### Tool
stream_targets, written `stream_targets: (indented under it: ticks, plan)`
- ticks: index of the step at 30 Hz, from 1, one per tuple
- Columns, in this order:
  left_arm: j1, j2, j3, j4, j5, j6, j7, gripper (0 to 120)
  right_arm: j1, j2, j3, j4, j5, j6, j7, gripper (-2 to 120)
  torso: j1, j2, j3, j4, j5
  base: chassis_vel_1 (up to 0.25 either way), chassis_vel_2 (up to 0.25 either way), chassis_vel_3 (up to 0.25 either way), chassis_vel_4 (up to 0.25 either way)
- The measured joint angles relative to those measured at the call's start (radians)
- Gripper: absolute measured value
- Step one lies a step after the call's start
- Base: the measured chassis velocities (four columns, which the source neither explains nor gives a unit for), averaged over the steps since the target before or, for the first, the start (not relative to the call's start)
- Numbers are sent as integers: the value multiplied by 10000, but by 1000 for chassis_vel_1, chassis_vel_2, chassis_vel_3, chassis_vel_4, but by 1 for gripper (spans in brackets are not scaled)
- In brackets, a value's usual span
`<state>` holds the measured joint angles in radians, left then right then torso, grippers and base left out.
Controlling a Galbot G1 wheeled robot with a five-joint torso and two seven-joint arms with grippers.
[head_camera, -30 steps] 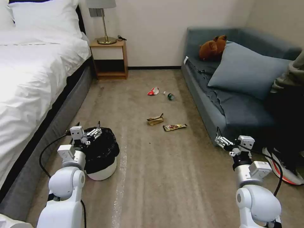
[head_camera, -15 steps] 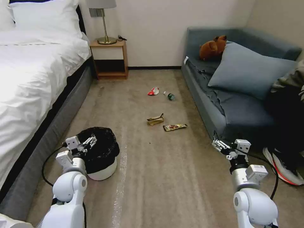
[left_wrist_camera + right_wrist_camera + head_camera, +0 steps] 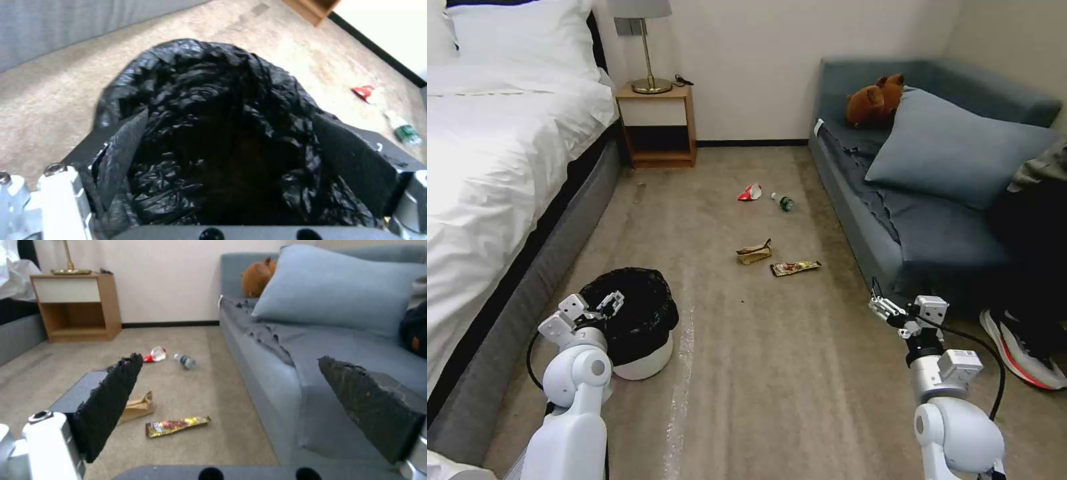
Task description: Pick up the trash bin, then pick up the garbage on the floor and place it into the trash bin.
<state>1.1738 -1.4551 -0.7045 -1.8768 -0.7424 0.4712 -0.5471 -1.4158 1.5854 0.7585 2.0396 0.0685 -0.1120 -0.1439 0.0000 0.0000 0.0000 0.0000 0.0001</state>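
The trash bin (image 3: 644,360), white with a crinkly black bag (image 3: 209,100), stands on the carpet beside the bed. My left gripper (image 3: 606,305) hangs open over the bin's near-left rim; in the left wrist view the bag lies between the fingers (image 3: 122,146). Farther out on the floor lies the garbage: a red-white wrapper (image 3: 750,193), a small bottle (image 3: 784,201), a brown paper bag (image 3: 754,252) and a yellow-dark snack packet (image 3: 795,267). My right gripper (image 3: 884,308) is open and holds nothing, raised beside the sofa's front corner, well short of the packet (image 3: 177,426).
A white bed (image 3: 500,153) runs along the left, with a wooden nightstand (image 3: 657,127) and lamp at the back. A grey-blue sofa (image 3: 907,227) with a pillow and a brown plush toy (image 3: 875,100) lines the right. A person's shoe (image 3: 1020,353) rests near the right arm.
My left gripper has sunk lower and drawn back over the bin's near rim. The right gripper has dropped a little and shifted slightly left. The garbage has not moved.
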Motion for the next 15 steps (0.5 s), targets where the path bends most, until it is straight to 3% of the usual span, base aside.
stream_targets:
  ticks: [9,15]
  plan:
    - [221,-38,-250,-328,468,-91,-342,100,93,11,-87,-299,-90,54,14,100,0,0,0,0,-1,0,0,0,0]
    - [440,-65,-378,-10,713,-767,-349,100,107,32,-115,-397,-184,135,2,100,0,0,0,1,1,0,0,0,0]
